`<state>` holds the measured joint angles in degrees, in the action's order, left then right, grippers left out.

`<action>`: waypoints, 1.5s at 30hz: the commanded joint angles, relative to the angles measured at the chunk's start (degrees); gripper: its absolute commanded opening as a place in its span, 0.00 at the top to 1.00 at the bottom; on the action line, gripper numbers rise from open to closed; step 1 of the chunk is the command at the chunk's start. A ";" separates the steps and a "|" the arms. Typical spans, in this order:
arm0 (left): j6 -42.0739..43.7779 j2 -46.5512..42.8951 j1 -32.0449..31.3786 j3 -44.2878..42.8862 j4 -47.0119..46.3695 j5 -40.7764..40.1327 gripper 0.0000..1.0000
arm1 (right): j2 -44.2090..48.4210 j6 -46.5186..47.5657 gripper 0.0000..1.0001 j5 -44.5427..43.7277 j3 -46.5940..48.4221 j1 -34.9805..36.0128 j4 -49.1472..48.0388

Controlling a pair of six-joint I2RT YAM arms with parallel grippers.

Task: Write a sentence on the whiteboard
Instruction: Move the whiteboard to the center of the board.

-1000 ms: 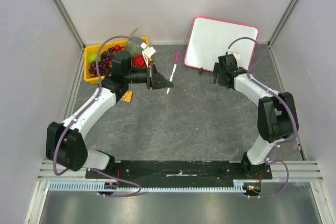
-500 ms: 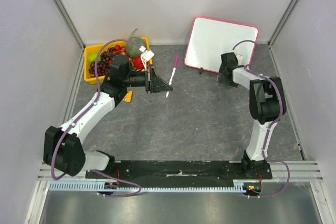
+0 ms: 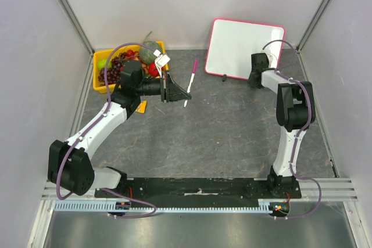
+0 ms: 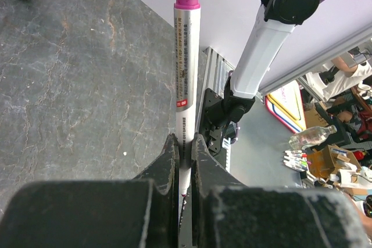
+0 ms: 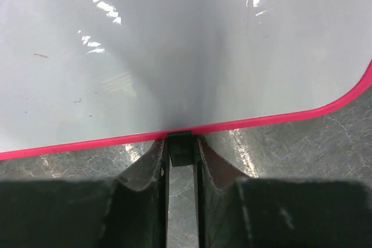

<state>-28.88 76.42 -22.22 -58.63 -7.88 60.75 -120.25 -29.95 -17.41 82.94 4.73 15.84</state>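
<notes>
The whiteboard point(image 3: 244, 47) lies at the back right, glossy white with a pink-red rim. No sentence is in view on it; its face point(image 5: 174, 56) shows plain white. My right gripper point(image 3: 254, 78) is at the board's near edge, shut on a small black foot point(image 5: 181, 148) under the rim, one jaw on each side of it point(image 5: 181, 143). My left gripper point(image 3: 187, 93) hovers mid-table, shut on a white marker point(image 3: 193, 74) with a magenta cap. In the left wrist view the marker point(image 4: 186, 56) runs straight out from between the jaws point(image 4: 183, 143).
A yellow tray point(image 3: 99, 84) of fruit, with dark grapes point(image 3: 113, 68) and a green melon point(image 3: 150, 50), stands at the back left behind my left arm. A small orange item point(image 3: 141, 107) lies under that arm. Grey walls close in the sides and back.
My right gripper moved in to the board's near edge and closed from wide open onto the black foot. The left arm shifted slightly, still holding the marker.
</notes>
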 commanded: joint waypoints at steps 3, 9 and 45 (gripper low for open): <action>-0.30 -2.07 0.16 -0.25 -0.56 1.56 0.98 | -3.33 3.06 0.97 4.04 0.56 -0.51 1.21; 0.58 -3.30 0.07 -0.34 1.81 0.86 0.98 | -2.80 4.64 1.00 10.37 -0.49 -0.51 1.57; -2.40 -15.07 0.07 6.68 3.23 -4.94 0.98 | 28.74 -4.14 1.00 14.51 -40.91 16.97 -1.77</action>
<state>-28.93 63.64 -22.22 -52.93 -3.07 56.80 -93.49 -30.70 -7.77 47.37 19.20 8.16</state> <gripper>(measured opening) 0.066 0.174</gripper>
